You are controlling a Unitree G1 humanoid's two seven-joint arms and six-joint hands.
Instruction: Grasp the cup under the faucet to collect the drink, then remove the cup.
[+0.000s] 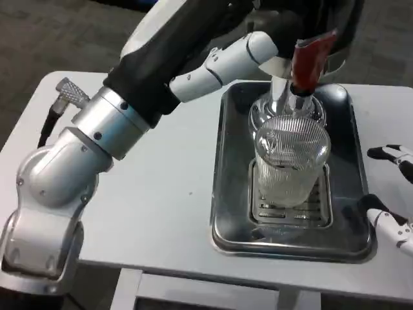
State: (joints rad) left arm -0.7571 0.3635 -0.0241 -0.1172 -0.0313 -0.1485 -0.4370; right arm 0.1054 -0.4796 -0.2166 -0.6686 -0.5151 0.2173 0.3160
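A clear ribbed glass cup (290,165) stands upright on the slotted drip grate (292,212) of a steel tray (229,161), directly under the chrome faucet (287,97) with its red lever (308,58). My left hand (226,61) reaches in from the left at the height of the faucet's top. Its white fingers end next to the faucet body, and how they lie there is hidden. My right hand (390,190) is at the picture's right edge, just outside the tray's right rim, with fingers spread and holding nothing, apart from the cup.
The dark body of the drink dispenser (335,26) rises behind the tray. My left forearm (110,129) crosses above the white table (148,206) on the left. The table's front edge runs close below the tray.
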